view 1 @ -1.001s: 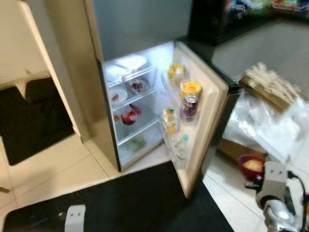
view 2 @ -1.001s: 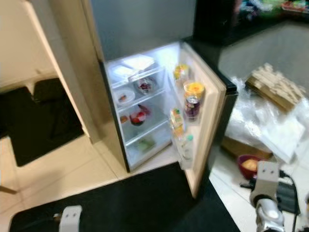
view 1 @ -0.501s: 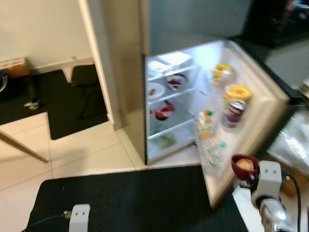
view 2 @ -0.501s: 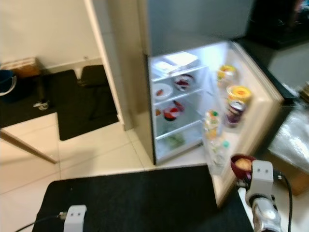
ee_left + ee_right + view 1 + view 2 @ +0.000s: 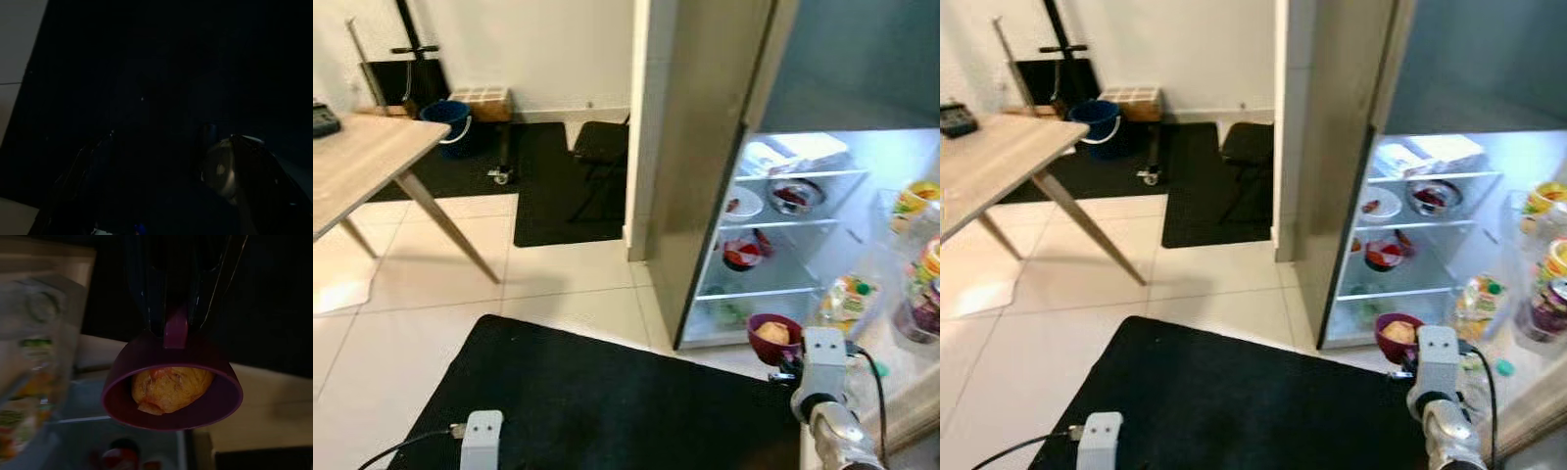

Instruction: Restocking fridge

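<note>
One purple bowl [image 5: 172,382] with a yellowish piece of food [image 5: 171,384] inside is pinched by its rim tab in the right gripper [image 5: 175,325], fingers pressed onto it, held just before the open fridge [image 5: 773,245] at its lowest shelf. Three shelves carry a few dishes, too small to name. The left gripper's [image 5: 161,196] view is nearly black; I cannot tell its spread. Door bottles [image 5: 847,299] are partly cut off.

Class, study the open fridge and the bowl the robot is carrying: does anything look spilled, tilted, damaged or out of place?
Nothing stands out. The right gripper holds the purple bowl by its tab, food inside, before the open fridge. Shelf dishes sit level; no spill shows.
</note>
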### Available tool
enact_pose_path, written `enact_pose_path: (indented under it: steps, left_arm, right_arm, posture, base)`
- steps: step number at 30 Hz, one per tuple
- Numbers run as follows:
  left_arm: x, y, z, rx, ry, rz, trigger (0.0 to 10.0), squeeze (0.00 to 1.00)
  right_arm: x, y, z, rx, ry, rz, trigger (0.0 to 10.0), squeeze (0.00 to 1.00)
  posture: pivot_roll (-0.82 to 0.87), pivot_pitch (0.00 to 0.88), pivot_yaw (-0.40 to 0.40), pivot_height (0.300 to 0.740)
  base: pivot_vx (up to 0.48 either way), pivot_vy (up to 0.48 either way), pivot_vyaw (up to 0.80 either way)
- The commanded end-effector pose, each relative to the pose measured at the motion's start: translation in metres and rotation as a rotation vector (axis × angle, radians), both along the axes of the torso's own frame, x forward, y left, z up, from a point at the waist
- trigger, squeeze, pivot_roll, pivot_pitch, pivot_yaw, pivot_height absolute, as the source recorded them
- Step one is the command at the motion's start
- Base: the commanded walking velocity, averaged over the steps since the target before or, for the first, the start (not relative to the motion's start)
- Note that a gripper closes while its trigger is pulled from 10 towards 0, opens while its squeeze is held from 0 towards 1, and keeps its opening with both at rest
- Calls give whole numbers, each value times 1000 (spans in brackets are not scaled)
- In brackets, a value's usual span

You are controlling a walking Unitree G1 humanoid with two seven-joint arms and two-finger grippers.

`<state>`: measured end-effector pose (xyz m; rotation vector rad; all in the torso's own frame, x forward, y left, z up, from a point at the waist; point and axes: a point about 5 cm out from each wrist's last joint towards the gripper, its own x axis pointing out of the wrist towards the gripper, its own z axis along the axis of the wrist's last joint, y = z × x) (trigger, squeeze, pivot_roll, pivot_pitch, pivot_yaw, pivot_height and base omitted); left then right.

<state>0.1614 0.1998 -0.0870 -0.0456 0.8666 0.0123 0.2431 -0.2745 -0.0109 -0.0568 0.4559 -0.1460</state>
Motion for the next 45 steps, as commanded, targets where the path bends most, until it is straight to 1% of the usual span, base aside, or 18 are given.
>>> enact_pose_path:
  steps: [1,2,5,6,8,9,13,14,15,16,18,19,21,27,31,38,42,45]
  left_arm:
    - [-1,-5,-2,-2,14,-35,10000,0]
    - [-1,-5,-2,-2,14,-35,10000,0]
    - [-2,-7,-2,-5,19,-48,10000,0]
    - [-2,-7,-2,-5,19,-48,10000,0]
    - [-2,-9,-2,-3,23,-58,10000,0]
    - [-2,-9,-2,-3,23,-58,10000,0]
    - [-3,-11,-3,6,30,-82,10000,0]
    - [-5,-11,-4,11,35,-88,10000,0]
    - [-5,-11,-4,11,35,-88,10000,0]
    - [-5,-12,-4,15,39,-92,10000,0]
    - [-8,-12,-6,24,48,-92,10000,0]
    - [-11,-12,-7,29,58,-91,10000,0]
    - [-12,-12,-7,31,62,-91,10000,0]
    - [-26,-15,-13,31,117,-119,10000,0]
    - [-28,-17,-14,29,127,-134,10000,0]
    - [-32,-23,-16,11,147,-185,10000,0]
    - [-30,-27,-16,-15,150,-188,10000,0]
    - [-26,-29,-15,-36,142,-187,10000,0]
  right_arm:
    - [-4,2,-5,-25,32,0,10000,0]
    - [-4,2,-5,-25,32,0,10000,0]
    - [-15,5,-16,-40,98,-12,10000,0]
    - [-15,5,-16,-40,98,-12,10000,0]
    - [-23,8,-23,-55,129,-9,10000,0]
    - [-23,8,-23,-55,129,-9,10000,0]
    - [-37,15,-35,-23,177,-19,10000,0]
    - [-42,18,-40,-19,203,-18,10000,0]
    - [-42,18,-40,-19,203,-18,10000,0]
    - [-46,19,-43,-16,220,-17,10000,0]
    - [-58,20,-50,-18,265,-34,10000,0]
    - [-67,21,-55,-17,300,-49,10000,0]
    - [-70,21,-57,-17,315,-54,10000,0]
    - [-96,29,-72,0,426,-60,10000,0]
    - [-98,31,-74,-13,445,-48,10000,0]
    - [-95,33,-74,0,442,-48,10000,0]
    - [-93,35,-74,2,447,-38,10000,0]
    - [-94,37,-74,13,452,-29,10000,0]
  posture:
    - [-29,0,-8,739]
    - [-29,0,-8,739]
    - [-27,0,-10,739]
    - [-27,0,-10,739]
    - [-27,0,-10,739]
    - [-27,0,-10,739]
    - [-25,0,-9,739]
    - [-25,0,-9,739]
    - [-25,0,-9,739]
    - [-25,0,-9,739]
    - [-23,0,-10,739]
    - [-25,0,-10,739]
    - [-25,0,-10,739]
    - [-22,0,-16,739]
    - [-22,0,-16,739]
    - [-20,0,-16,739]
    - [-20,0,-16,739]
    - [-20,0,-16,739]
  base:
    - [0,0,800]
    - [0,0,800]
    - [0,0,0]
    - [0,0,0]
    - [0,0,0]
    - [0,0,0]
    - [0,0,0]
    - [0,0,0]
    - [0,0,0]
    - [0,0,0]
    - [0,0,0]
    - [0,0,0]
    - [0,0,0]
    - [0,0,0]
    - [0,0,0]
    - [0,0,0]
    - [0,0,0]
    - [0,0,0]
